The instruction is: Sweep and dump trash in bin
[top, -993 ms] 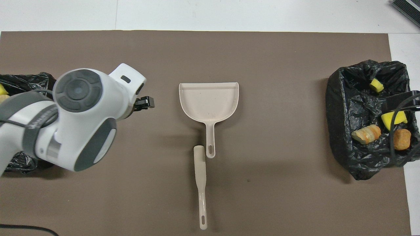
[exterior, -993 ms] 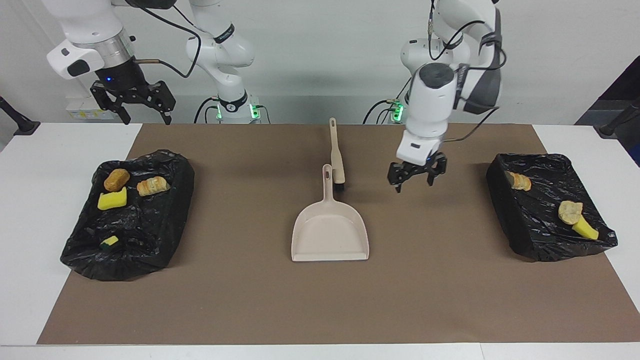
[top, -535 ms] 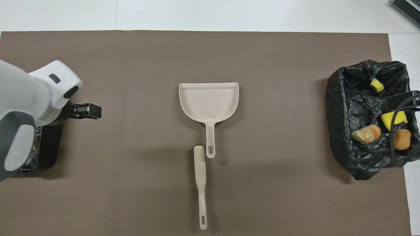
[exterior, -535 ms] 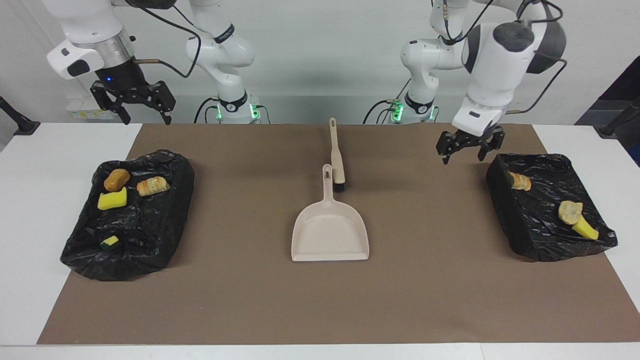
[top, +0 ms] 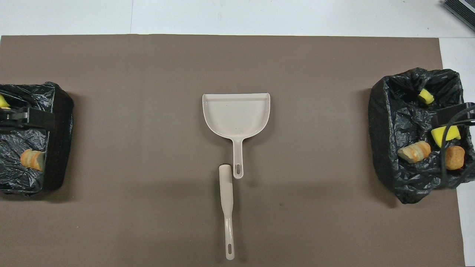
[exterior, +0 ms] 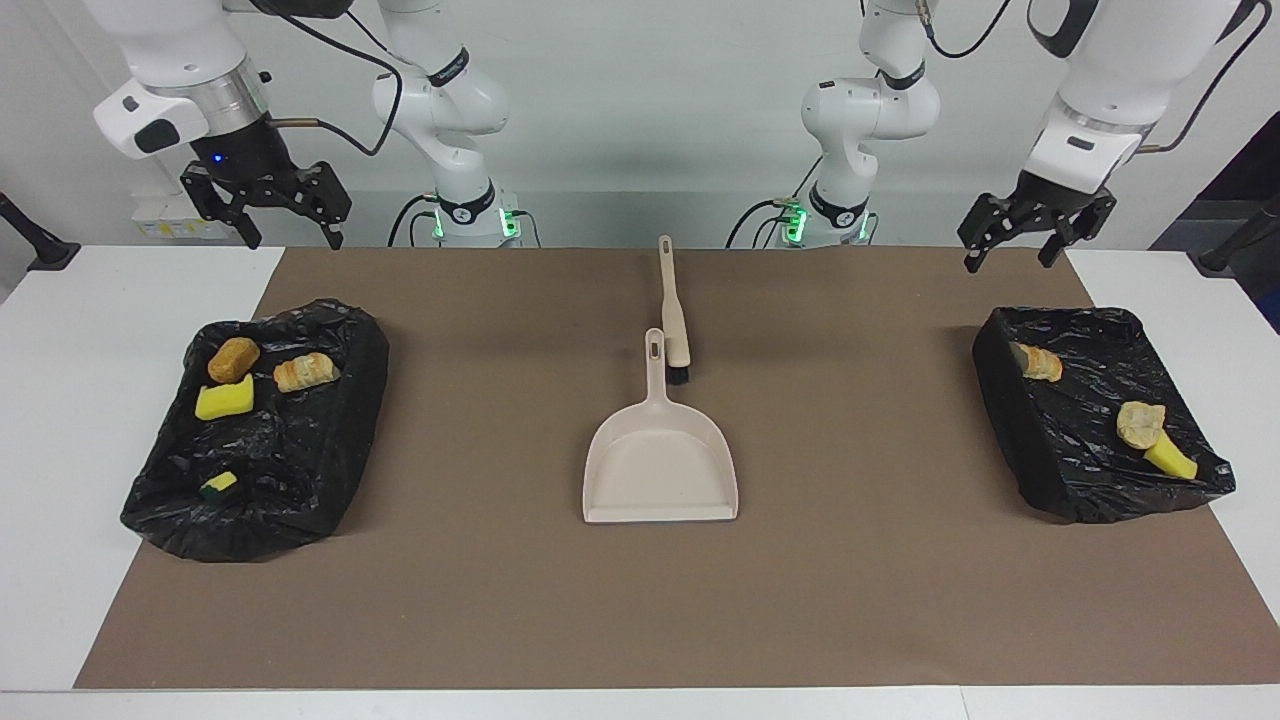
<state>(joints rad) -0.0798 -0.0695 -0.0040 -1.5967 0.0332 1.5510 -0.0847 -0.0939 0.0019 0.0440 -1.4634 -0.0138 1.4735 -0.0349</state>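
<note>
Overhead view: smooth beige plastic dustpan point(top: 236, 115); crinkled black bin liners point(top: 389, 122); both hands spread apart.

Mat centre: dustpan point(exterior: 660, 465) and brush point(exterior: 672, 310) obstruct; open lanes run between them and each end's bin point(exterior: 262, 430).

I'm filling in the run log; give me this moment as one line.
left gripper: open, raised, empty | right gripper: open, raised, empty | dustpan, brush: on mat, untouched | trash: in both bag-lined bins
</note>
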